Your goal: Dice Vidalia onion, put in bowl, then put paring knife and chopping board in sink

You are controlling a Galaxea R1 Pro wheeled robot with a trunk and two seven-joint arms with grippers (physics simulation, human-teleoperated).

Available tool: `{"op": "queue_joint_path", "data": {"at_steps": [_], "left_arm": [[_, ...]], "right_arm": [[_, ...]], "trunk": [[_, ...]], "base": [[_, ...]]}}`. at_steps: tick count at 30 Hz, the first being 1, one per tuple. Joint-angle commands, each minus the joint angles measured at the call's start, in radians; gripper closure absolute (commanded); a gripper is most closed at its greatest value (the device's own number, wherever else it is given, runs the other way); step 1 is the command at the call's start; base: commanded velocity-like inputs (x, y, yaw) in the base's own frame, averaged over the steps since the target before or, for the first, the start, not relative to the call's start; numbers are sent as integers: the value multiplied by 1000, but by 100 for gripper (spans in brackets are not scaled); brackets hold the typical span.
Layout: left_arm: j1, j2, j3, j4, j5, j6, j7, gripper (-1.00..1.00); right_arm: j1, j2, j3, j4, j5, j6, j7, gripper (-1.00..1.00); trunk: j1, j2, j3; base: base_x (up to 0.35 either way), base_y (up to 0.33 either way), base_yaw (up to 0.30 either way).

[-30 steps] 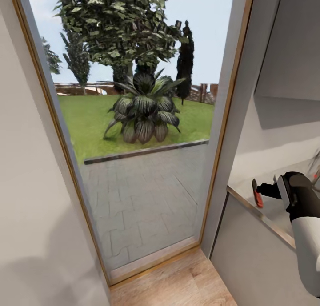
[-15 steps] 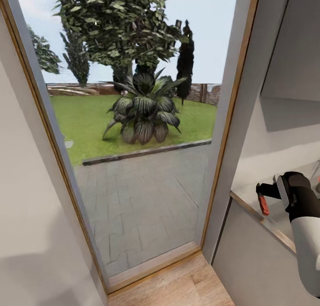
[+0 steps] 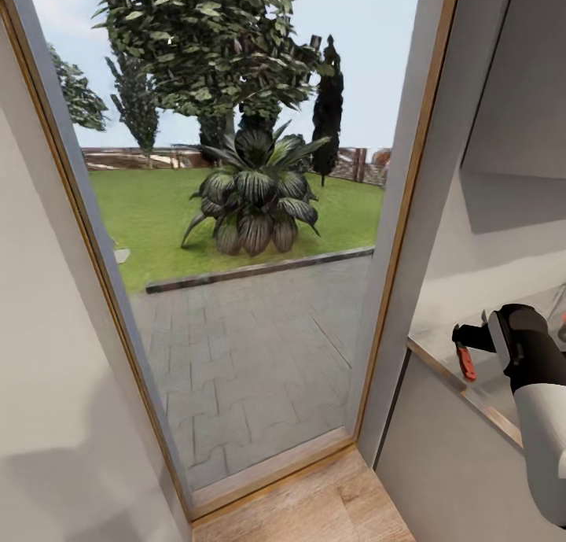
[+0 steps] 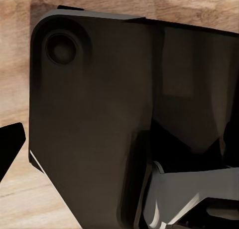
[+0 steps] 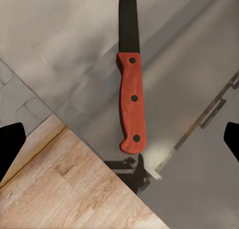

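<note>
Beyond the glass door (image 3: 236,251) a garden is showing, while the right gripper (image 3: 464,345) is hovering released over the paring knife (image 5: 131,97) on the countertop (image 5: 74,54).

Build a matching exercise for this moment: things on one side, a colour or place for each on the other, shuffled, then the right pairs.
Things:
1. paring knife
2. countertop
3. floor
4. spiky plant

Descriptions:
A. light wood planks, at the foot of the glass door
B. lies flat on the grey worktop, red-orange handle, dark blade
C. outdoors on the lawn, beyond the paving
D. glossy grey, with a light wood front edge

Pairs: 1-B, 2-D, 3-A, 4-C

The right pincer hangs above the knife, open, not touching it.
</note>
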Motion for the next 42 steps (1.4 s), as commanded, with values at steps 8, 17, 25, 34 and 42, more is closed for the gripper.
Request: {"op": "queue_joint_path", "data": {"at_steps": [8,17,25,34,42], "left_arm": [[0,0,6,-2,0,-1,-1,-100],[0,0,6,-2,0,-1,-1,-100],[0,0,6,-2,0,-1,-1,-100],[0,-1,6,-2,0,-1,-1,-100],[0,0,6,-2,0,-1,-1,-100]], "right_arm": [[-1,0,-1,-1,7,4,1,-100],[-1,0,0,-1,8,4,1,-100],[-1,0,1,-1,8,4,1,-100],[-1,-1,1,-1,9,4,1,-100],[-1,-1,2,-1,9,4,1,-100]], "trunk": [[0,-1,-1],[0,-1,-1],[0,-1,-3],[0,-1,-15],[0,-1,-26]], "base": [[0,0,0],[0,0,0],[0,0,0],[0,0,0],[0,0,0]]}}
